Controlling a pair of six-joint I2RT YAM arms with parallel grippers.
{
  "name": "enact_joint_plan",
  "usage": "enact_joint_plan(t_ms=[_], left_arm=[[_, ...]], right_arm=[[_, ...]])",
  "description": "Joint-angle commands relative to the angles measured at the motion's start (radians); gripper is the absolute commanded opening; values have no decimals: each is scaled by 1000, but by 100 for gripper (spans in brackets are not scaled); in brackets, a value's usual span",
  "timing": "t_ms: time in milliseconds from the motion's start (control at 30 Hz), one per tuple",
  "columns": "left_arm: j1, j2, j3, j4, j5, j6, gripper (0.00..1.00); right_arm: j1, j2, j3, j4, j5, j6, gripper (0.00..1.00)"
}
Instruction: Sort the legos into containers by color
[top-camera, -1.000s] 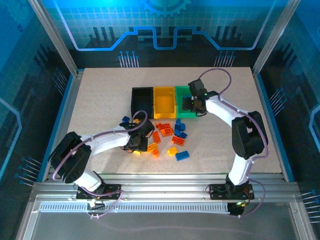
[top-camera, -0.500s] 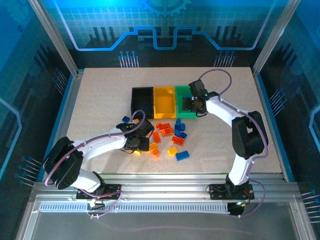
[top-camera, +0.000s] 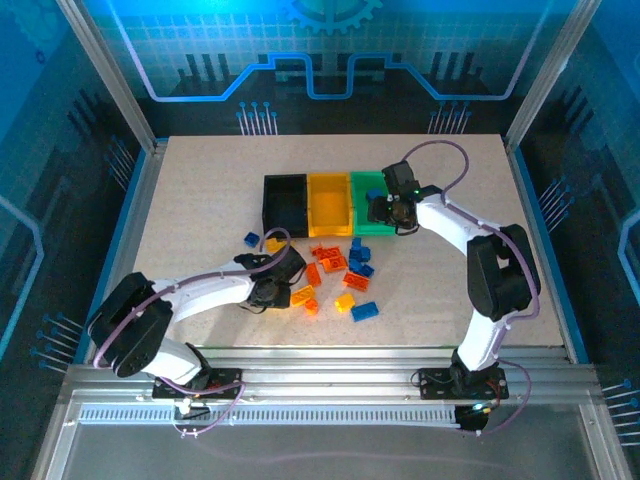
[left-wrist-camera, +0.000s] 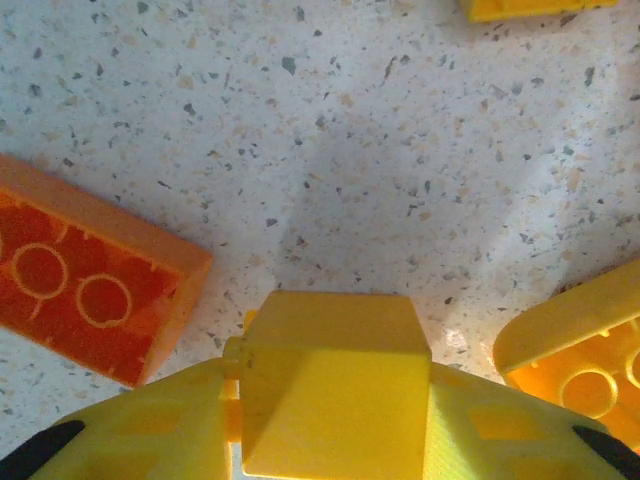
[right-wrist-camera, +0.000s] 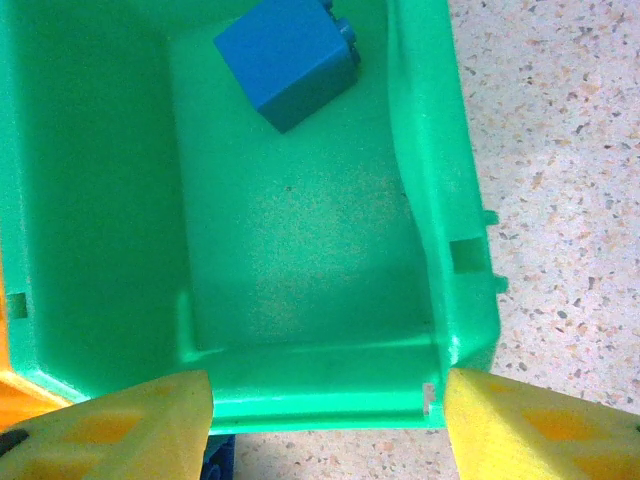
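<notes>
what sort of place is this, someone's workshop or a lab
Probably a robot lab cell or demo booth: a left arm and right arm bolted to an aluminium frame, a speckled table walled by blue circuit-pattern panels, and legos beside three joined bins.

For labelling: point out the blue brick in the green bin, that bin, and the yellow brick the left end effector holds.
blue brick (right-wrist-camera: 288, 62): right wrist view, top face.
green bin (right-wrist-camera: 300, 250): right wrist view, bare floor.
yellow brick (left-wrist-camera: 332, 385): left wrist view, its middle.
</notes>
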Motion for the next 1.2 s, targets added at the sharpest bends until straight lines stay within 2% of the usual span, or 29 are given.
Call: enact_joint_plan(t_ms=[0, 200, 367, 433, 667, 800, 967, 1033, 1167], left_arm=[[-7, -54, -1, -40, -17, -16, 41], [19, -148, 91, -110, -30, -18, 40], [178, -144, 220, -16, 23, 29, 38], [225, -97, 294, 44, 27, 51, 39], [341, 218, 587, 135, 38, 67, 36], [371, 387, 731, 104, 31, 56, 35], [386, 519, 842, 65, 45, 54, 35], [385, 540, 864, 61, 56, 53, 39], [384, 551, 874, 64, 68, 50, 55]], right_arm=[[-15, -34, -8, 7, 1, 18, 64], [-14, -50, -15, 8, -4, 20, 63], [-14, -64, -28, 13, -7, 25, 64], [-14, -68, -35, 13, -11, 26, 64], [-12, -96, -44, -16, -12, 16, 64], [-10, -137, -64, -32, -18, 2, 64], [-7, -201, -119, -38, -43, -13, 65], [-4, -227, -146, -38, -54, -17, 66], [-4, -283, -200, -17, -75, -21, 67]])
